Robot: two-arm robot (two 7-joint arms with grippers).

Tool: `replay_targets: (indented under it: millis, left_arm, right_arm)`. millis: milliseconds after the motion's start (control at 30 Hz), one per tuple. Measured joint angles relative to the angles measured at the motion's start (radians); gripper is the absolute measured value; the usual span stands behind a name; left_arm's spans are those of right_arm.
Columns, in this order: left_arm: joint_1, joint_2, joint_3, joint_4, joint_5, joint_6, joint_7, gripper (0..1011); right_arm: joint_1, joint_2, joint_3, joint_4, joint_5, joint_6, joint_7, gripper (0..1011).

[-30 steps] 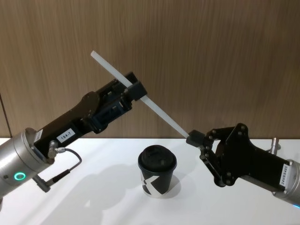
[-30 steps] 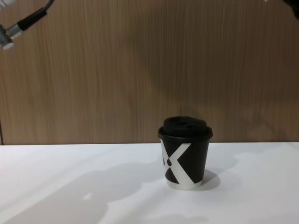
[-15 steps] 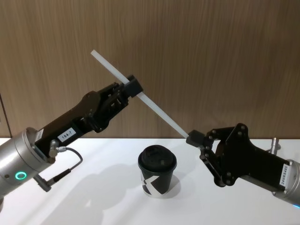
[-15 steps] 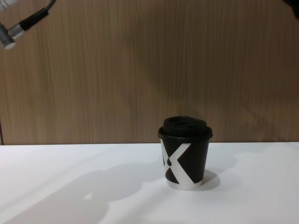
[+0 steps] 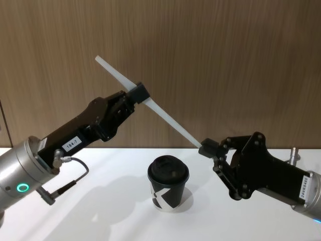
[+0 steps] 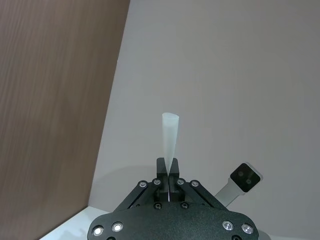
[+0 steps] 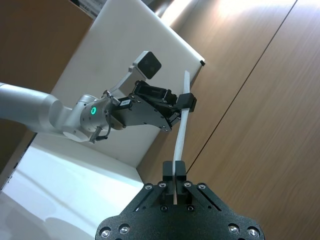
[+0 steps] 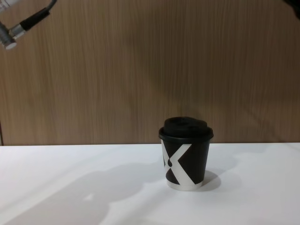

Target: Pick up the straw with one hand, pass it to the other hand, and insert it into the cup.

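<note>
The straw (image 5: 165, 116) hangs in the air above the table (image 5: 110, 211), slanting from a high end on the far left down to a low end just above and to the right of the cup (image 5: 168, 182). Both ends are held. The left gripper (image 5: 139, 93) is closed down on it part-way from the upper end. The right gripper (image 5: 206, 148) has its fingertips pinched tight on the very bottom tip. In each wrist view the straw runs straight out from between fingers drawn in against it.

This double hold looks like the middle of the handover: with both ends held, the straw is never without support. The left grip sits high, leaving a long lower length free. That would suit pushing the end into the lid once the right side lets go, so the insertion is not yet begun.

The cup stands upright near the middle of the table, lid on, with its bold white X facing the robot. A small white label on the left arm (image 5: 70, 144) reads about "184-7". One on the right wrist (image 5: 299, 187) seems to read "24VRS485".
</note>
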Motion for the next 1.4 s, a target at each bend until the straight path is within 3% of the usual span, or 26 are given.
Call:
replay_targets:
  millis: [200, 700, 833, 1067, 1400]
  left_arm:
    - [0.0, 0.0, 0.0, 0.0, 0.0, 0.0, 0.001, 3]
    - [-0.001, 0.003, 0.003, -0.001, 0.011, -0.007, 0.009, 3]
    - [-0.003, 0.01, 0.008, -0.005, 0.044, -0.024, 0.032, 3]
    - [-0.006, 0.021, 0.019, -0.012, 0.112, -0.058, 0.081, 3]
    - [-0.018, 0.044, 0.048, -0.024, 0.254, -0.105, 0.173, 3]
  right_arm:
    - [0.0, 0.0, 0.0, 0.0, 0.0, 0.0, 0.0, 153]
    - [0.0, 0.0, 0.0, 0.0, 0.0, 0.0, 0.0, 627]
    - [0.0, 0.0, 0.0, 0.0, 0.0, 0.0, 0.0, 786]
    - [0.0, 0.0, 0.0, 0.0, 0.0, 0.0, 0.0, 967]
    - [0.0, 0.0, 0.0, 0.0, 0.0, 0.0, 0.0, 1001]
